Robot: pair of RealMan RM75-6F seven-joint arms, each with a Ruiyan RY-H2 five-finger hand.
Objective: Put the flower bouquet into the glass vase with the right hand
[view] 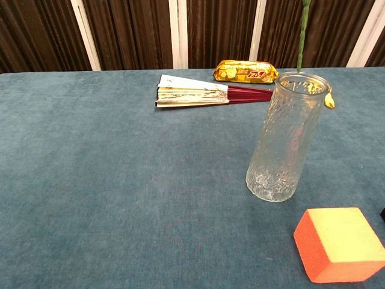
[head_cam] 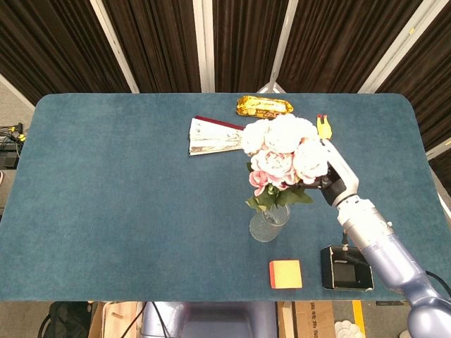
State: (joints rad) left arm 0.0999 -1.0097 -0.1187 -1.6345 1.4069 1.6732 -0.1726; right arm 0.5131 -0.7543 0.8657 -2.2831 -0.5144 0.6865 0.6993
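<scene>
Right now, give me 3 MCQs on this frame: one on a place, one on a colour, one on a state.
1. Where does the folded fan lie?
A. Beyond the glass vase, near the gold snack pack
B. Beside the black box
C. Under the block

2. What colour is the top of the block?
A. Blue
B. Yellow-orange
C. White

3. What is the state of the flower bouquet?
A. Lying on the table
B. Resting on the vase's bottom
C. Held by the right hand, stem at the vase's mouth

Key: 1 A, both lie at the far side in the head view. 2 B, yellow top with orange sides. 3 C, the chest view shows the vase empty, stem just above its rim.
</scene>
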